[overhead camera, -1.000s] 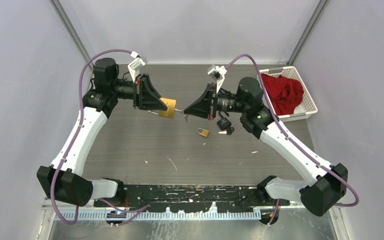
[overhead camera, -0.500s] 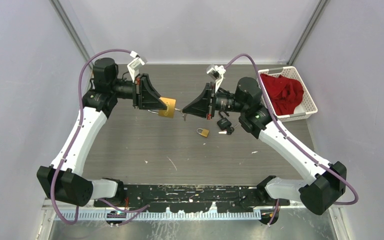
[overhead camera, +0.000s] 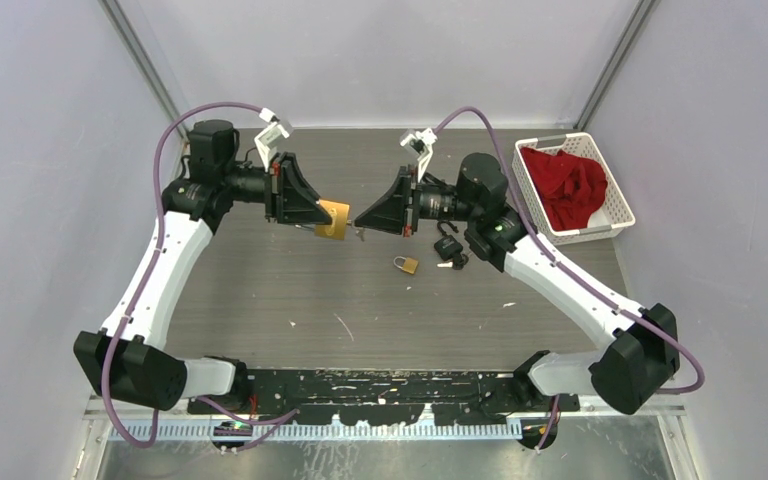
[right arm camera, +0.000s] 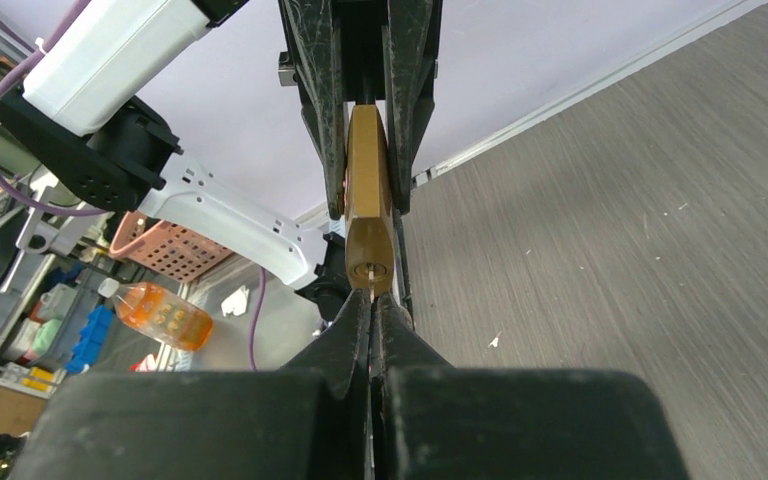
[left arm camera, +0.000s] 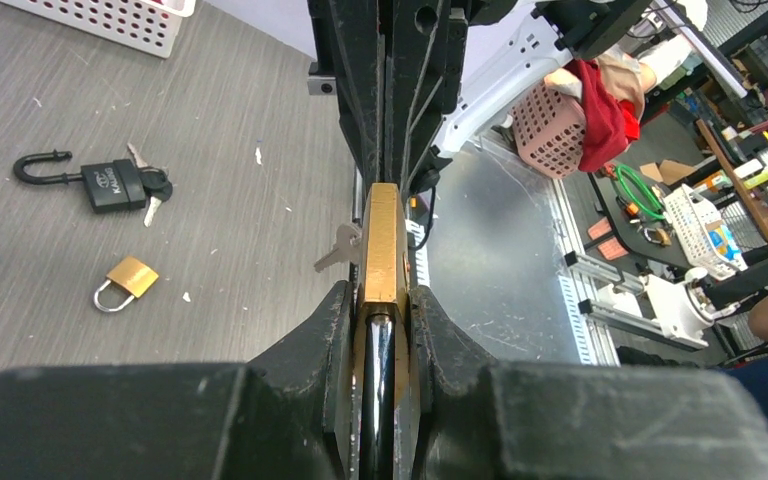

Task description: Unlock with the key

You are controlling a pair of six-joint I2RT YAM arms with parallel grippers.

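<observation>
Two grippers faced each other: my left gripper (left arm camera: 380, 300) clamped the brass padlock (left arm camera: 384, 245), my right gripper (right arm camera: 372, 310) pinched the key (left arm camera: 338, 248) at its end.

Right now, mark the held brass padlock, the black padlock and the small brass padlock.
held brass padlock (overhead camera: 333, 218), top external view, its body face.
black padlock (left arm camera: 115, 186), left wrist view, its body.
small brass padlock (left arm camera: 133, 275), left wrist view, its body.

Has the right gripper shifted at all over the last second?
Yes. The right gripper, shut on the key, has moved left, away from the white basket and closer to the brass padlock in the left gripper.
</observation>
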